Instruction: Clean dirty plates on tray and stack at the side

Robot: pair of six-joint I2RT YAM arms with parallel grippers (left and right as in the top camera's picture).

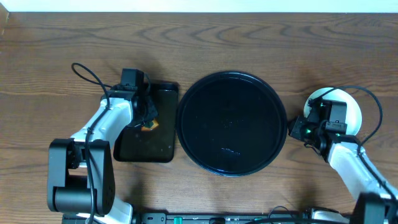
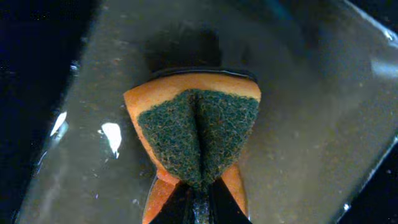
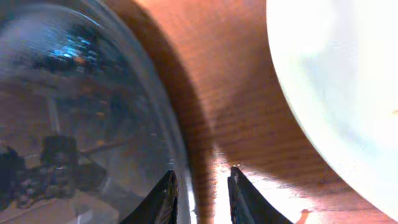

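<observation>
The round black tray (image 1: 231, 123) sits mid-table with nothing on it. To its right a pale plate (image 1: 354, 113) rests on the wood, partly under my right arm; I cannot tell whether others lie beneath it. My right gripper (image 1: 298, 130) hangs low at the tray's right rim. In the right wrist view it is open (image 3: 202, 190), the tray's rim (image 3: 177, 134) runs by the left finger, and the plate (image 3: 339, 87) lies to the right. My left gripper (image 2: 198, 190) is shut on an orange sponge with a green scouring face (image 2: 198, 134).
A smaller black rectangular tray (image 1: 155, 146) lies left of the round one. The sponge (image 1: 149, 126) and my left gripper (image 1: 148, 119) are over it. Its wet glossy floor (image 2: 311, 124) fills the left wrist view. Bare wood stretches along the back.
</observation>
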